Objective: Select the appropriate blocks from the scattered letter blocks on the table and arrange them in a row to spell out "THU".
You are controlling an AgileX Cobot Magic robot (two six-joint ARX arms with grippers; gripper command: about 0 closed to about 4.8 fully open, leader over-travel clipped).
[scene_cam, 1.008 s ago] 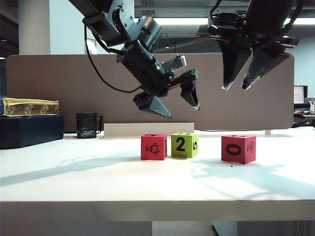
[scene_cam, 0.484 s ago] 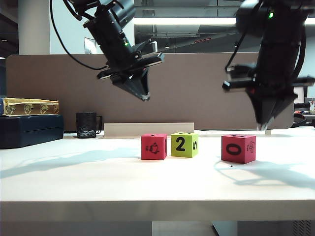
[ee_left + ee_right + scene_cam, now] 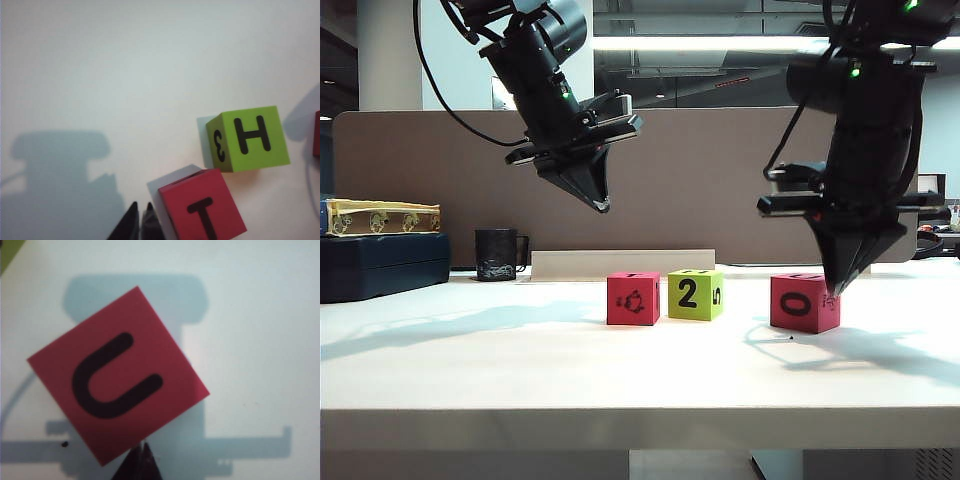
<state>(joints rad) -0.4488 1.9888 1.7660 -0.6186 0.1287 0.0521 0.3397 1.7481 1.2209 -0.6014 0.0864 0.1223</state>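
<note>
Three letter blocks sit in front of you on the white table (image 3: pixel 520 370): the red T block (image 3: pixel 632 298) on the left, the lime green H block (image 3: pixel 695 294) just beside it with a thin gap, and the red U block (image 3: pixel 804 302) well apart to the right. From the front you see a small picture on the T block, a black 2 on the H block and a 0 on the U block; the letters are on the top faces, as your wrist views show.

Your right gripper (image 3: pixel 834 290) points down with its jaws pressed together on nothing, its tip right at the U block's upper right edge; whether it touches, you cannot tell. In the right wrist view the closed tip (image 3: pixel 140 452) lies at one edge of the U face.

Your left gripper (image 3: pixel 601 206) hangs high above the table, left of the T block, jaws likewise closed and empty.

Behind, a black mug (image 3: pixel 497 254) stands before the brown partition (image 3: pixel 420 170).
</note>
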